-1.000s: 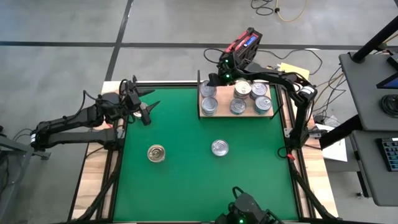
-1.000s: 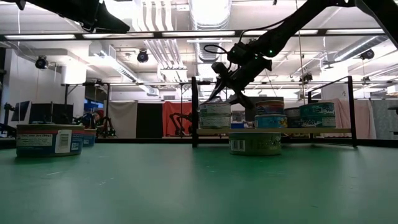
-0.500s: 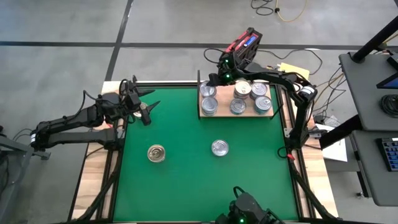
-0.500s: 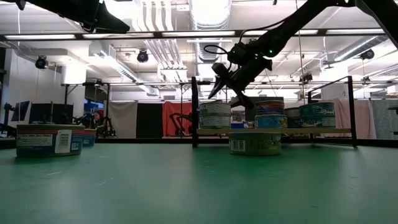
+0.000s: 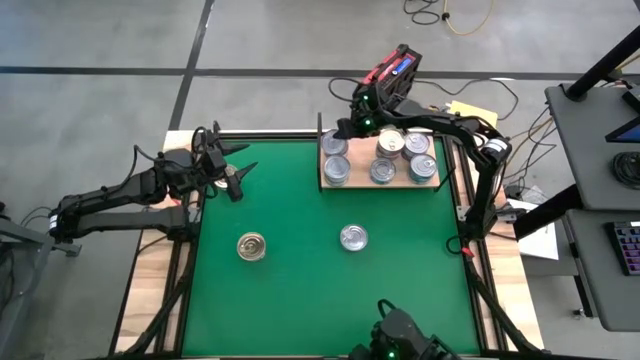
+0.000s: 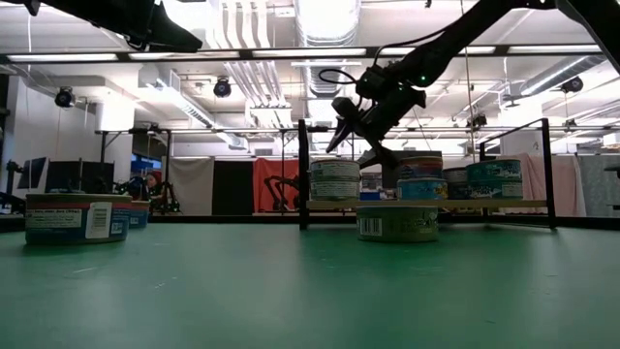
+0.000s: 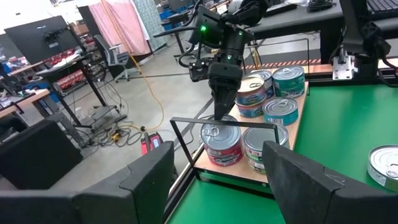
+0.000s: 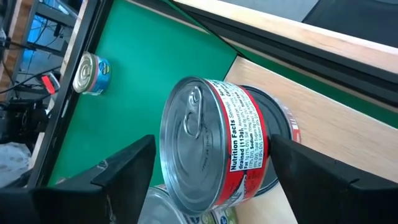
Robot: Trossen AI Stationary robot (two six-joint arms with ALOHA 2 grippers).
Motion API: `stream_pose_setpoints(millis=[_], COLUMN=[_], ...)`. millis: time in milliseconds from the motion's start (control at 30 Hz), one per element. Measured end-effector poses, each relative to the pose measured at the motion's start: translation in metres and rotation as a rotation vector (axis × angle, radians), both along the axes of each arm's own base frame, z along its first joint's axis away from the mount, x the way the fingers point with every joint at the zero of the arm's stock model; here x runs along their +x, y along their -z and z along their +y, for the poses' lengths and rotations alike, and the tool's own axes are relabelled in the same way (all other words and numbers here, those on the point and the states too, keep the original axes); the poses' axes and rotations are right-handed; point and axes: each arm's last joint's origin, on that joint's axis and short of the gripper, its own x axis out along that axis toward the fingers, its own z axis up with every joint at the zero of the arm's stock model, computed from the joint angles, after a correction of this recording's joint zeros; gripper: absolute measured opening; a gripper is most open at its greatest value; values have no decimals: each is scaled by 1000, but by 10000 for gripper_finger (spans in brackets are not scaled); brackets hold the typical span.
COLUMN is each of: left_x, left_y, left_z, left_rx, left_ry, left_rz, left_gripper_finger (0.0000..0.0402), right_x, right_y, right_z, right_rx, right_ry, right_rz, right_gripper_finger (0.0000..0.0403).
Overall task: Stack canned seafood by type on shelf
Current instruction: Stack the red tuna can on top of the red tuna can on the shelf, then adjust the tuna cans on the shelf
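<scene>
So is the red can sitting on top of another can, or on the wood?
On another can. The red can stands upright on a second can, on the shelf, between the right hand's open fingers.

the shelf (image 5: 378,184) is a pale wooden board lying flat, with a dark upright frame along one short end. on it the canned seafood stands upright in stacks and singly: a red-labelled stack (image 8: 214,146) in the back corner by the frame, its silver pull-tab lid up; a second stack (image 5: 338,170) in front of it; four more stacks and single cans, in teal, blue and some red, stand on the rest of the board. off the shelf stand three single tins: a silver-lidded one (image 5: 353,237) near its front edge, a gold-lidded one (image 5: 251,246) farther out, and one by the left gripper.
</scene>
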Motion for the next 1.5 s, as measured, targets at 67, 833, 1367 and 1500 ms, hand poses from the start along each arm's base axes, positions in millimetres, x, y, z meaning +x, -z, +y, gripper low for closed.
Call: stream_pose_setpoints(millis=[67, 833, 1367, 1500], left_x=[0, 13, 16, 19], left_y=[0, 8, 10, 12], left_z=[0, 3, 4, 4], left_rx=[-2, -82, -204, -242], left_ry=[0, -13, -38, -27], left_rz=[-1, 20, -43, -48], left_gripper_finger=[229, 229, 229, 229], right_x=[-1, -2, -2, -9], right_y=[0, -48, -91, -81], right_z=[-1, 30, 174, 200], right_rx=[-1, -153, -578, -621], right_ry=[4, -88, -399, -392], right_rz=[0, -61, 220, 274], right_gripper_finger=[304, 285, 213, 179])
